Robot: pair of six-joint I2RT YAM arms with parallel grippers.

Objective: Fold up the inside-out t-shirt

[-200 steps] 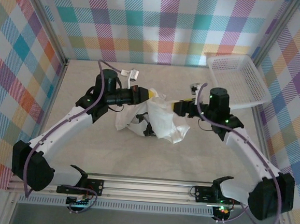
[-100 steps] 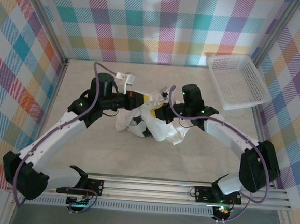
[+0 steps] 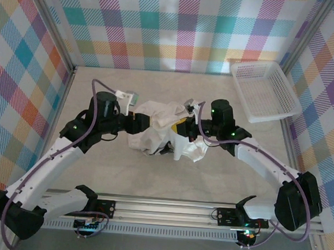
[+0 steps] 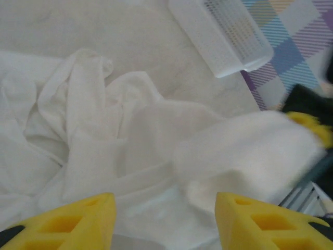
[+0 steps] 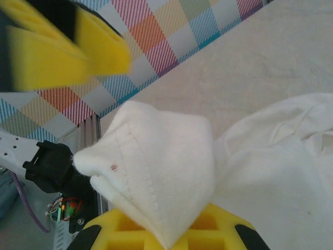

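Note:
The inside-out t-shirt is a crumpled white heap on the table between both arms. My right gripper is shut on a hemmed fold of the t-shirt, which rises as a peak above its yellow fingers. My left gripper stands open at the heap's left side. In the left wrist view its yellow fingertips are wide apart over loose t-shirt fabric, gripping nothing. The right gripper's yellow finger shows there at the raised fold.
A white lattice basket stands at the back right corner, also in the left wrist view. Plaid walls close in the table on three sides. A metal rail runs along the near edge. Bare tabletop lies in front of the shirt.
The right gripper came in from the right and shut on a fold of the shirt. The left gripper let go, opened and drew back to the left.

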